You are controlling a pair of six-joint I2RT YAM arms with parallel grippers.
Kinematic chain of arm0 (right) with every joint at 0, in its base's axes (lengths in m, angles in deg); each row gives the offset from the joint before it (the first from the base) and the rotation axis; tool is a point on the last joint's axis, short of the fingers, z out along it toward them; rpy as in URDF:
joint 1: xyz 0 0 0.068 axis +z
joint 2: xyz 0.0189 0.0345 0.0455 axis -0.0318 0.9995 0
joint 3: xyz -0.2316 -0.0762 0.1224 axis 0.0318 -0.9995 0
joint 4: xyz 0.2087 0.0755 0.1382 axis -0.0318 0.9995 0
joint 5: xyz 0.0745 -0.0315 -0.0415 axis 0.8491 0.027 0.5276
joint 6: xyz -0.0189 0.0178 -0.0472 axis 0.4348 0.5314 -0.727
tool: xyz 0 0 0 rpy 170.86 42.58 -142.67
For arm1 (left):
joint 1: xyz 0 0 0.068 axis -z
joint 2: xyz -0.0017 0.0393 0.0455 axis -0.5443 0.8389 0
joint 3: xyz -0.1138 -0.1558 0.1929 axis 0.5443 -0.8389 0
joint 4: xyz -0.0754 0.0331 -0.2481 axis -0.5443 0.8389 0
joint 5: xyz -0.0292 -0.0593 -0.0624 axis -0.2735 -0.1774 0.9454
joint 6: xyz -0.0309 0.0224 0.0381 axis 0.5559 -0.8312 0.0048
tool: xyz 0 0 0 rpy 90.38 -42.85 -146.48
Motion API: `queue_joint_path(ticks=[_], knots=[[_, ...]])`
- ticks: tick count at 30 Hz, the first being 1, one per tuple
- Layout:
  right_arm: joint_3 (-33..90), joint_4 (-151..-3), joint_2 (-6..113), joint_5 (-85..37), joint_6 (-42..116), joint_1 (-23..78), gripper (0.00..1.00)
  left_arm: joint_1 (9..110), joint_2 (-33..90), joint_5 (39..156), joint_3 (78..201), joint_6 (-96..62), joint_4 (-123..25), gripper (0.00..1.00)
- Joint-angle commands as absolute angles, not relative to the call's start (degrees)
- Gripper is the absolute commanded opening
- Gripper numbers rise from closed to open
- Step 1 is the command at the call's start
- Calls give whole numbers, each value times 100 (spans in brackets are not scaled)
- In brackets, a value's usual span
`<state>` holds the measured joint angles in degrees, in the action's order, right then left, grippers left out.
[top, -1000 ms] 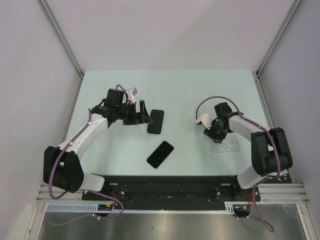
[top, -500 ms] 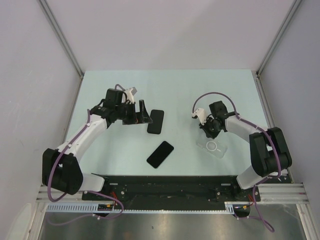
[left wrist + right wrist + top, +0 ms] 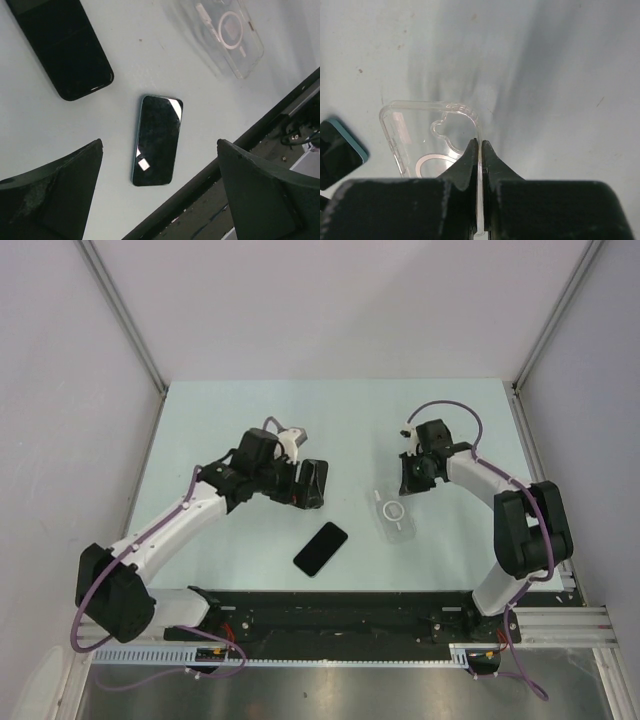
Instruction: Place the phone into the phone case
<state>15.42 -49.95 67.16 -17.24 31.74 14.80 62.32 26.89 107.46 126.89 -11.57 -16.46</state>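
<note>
The clear phone case (image 3: pixel 393 513) with a white ring lies near the table's middle. My right gripper (image 3: pixel 408 488) is shut on its long side wall; in the right wrist view the gripper (image 3: pixel 480 146) pinches that clear edge of the case (image 3: pixel 427 135). A black phone with a teal rim (image 3: pixel 320 548) lies flat near the front, left of the case. My left gripper (image 3: pixel 306 484) is open and empty, hovering over a second black phone (image 3: pixel 60 45). In the left wrist view, the gripper (image 3: pixel 160 142) frames the teal-rimmed phone (image 3: pixel 156 140), with the case (image 3: pixel 225 37) beyond.
The black rail of the arm bases (image 3: pixel 330 610) runs along the front edge, close to the near phone. Grey walls enclose the pale table (image 3: pixel 330 420) on the left, right and back.
My right gripper has moved the case left, from the right side towards the table's middle. My left arm has swung right, over the far black phone.
</note>
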Motion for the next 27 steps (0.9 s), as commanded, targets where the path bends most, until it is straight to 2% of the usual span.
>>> queue_joint_path(ticks=[1, 6, 12, 15, 16, 17, 19, 23, 27], knots=[[1586, -4658, 6923, -1990, 4676, 1566, 0, 6786, 2663, 10041, 13010, -1617, -1384, 100], [1216, -5027, 6765, -1919, 5510, 1672, 0, 7558, 3057, 9530, 13124, -2056, -1119, 100], [654, -5475, 6537, -2754, 6144, 1865, 1, 8306, 3970, 8961, 13264, -2223, -768, 100], [478, -5608, 6317, -2992, 6320, 1857, 5, 8439, 4297, 8933, 13361, -2232, -574, 100], [478, -5616, 6212, -3044, 6347, 1865, 7, 8439, 4446, 8942, 13370, -2215, -583, 100], [478, -5643, 6168, -3054, 6347, 1848, 18, 8439, 4508, 8933, 13396, -2215, -574, 100], [478, -5634, 6088, -3036, 6355, 1804, 22, 8439, 4657, 8933, 13440, -2215, -565, 100], [478, -5573, 5808, -3063, 6303, 1734, 54, 8439, 4860, 8933, 13572, -2241, -548, 100], [425, -5502, 5291, -3071, 6259, 1576, 59, 8439, 5088, 8942, 13608, -2250, -556, 100]])
